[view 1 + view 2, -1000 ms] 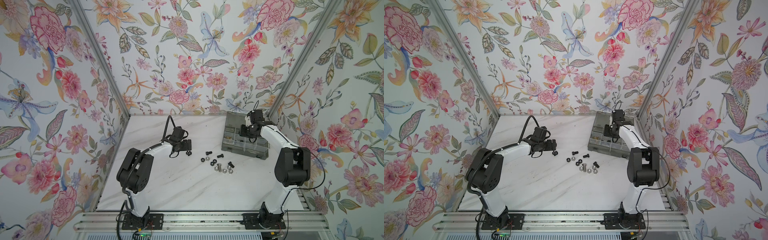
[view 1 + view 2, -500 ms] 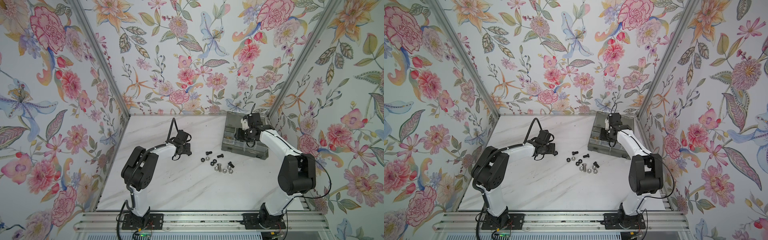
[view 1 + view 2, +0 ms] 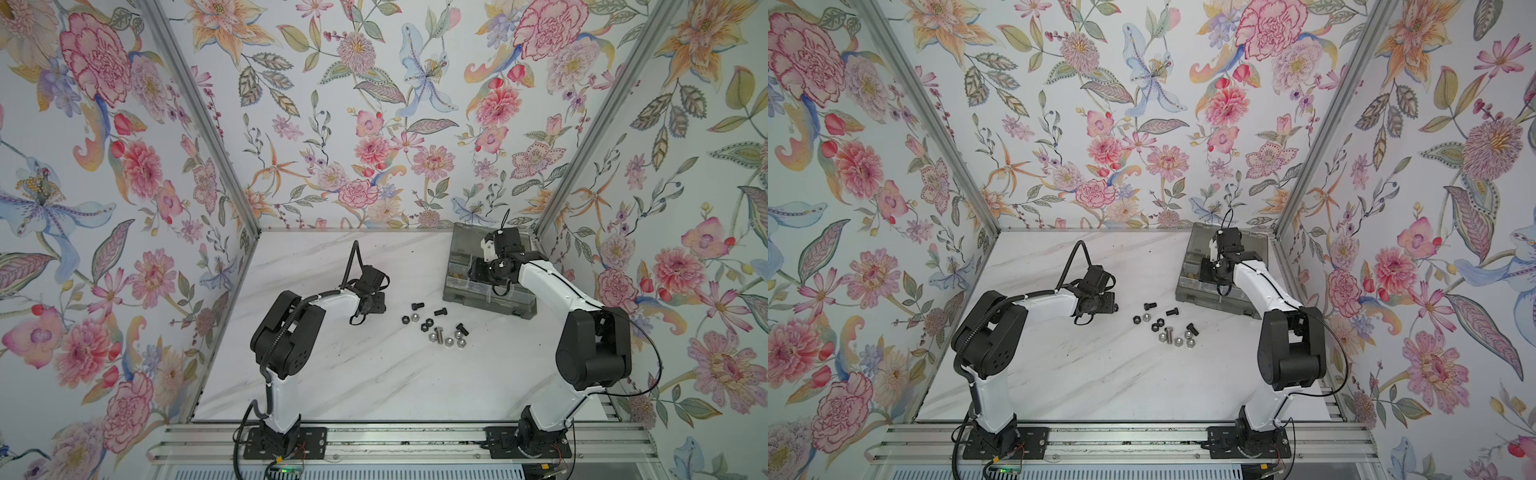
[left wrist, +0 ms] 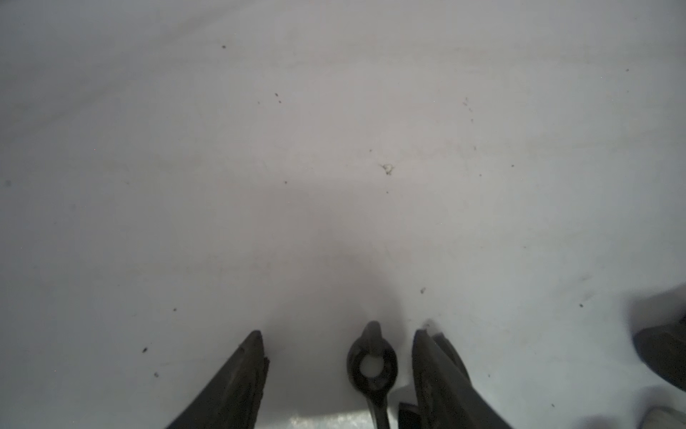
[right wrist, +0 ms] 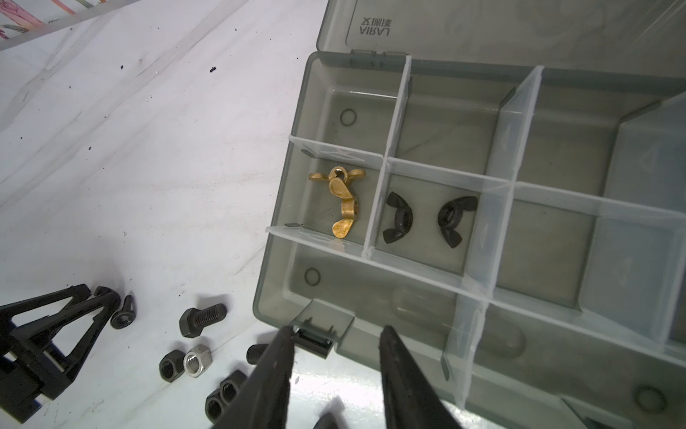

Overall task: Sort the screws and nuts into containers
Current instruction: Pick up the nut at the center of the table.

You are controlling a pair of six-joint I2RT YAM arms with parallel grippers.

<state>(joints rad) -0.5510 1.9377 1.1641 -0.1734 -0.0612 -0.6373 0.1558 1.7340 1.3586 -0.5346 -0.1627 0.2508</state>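
- Reaches forward and inward with the left arm (image 3: 332,297), elbow folded sharply, forearm low and nearly level.
- Points the left gripper (image 4: 337,334) steeply downward ahead of the wrist, jaws parted, both fingers (image 4: 237,379) dark and tapering to narrow tips.
- Stretches the right arm (image 3: 552,284) forward from a bent elbow, white forearm angled inward.
- Carries the right gripper (image 5: 336,328) raised, below its wrist, tilted downward, jaws parted, fingertips level with each other.

Loose screws (image 3: 1172,311), nuts (image 3: 1158,325) near organizer box (image 3: 1196,300)
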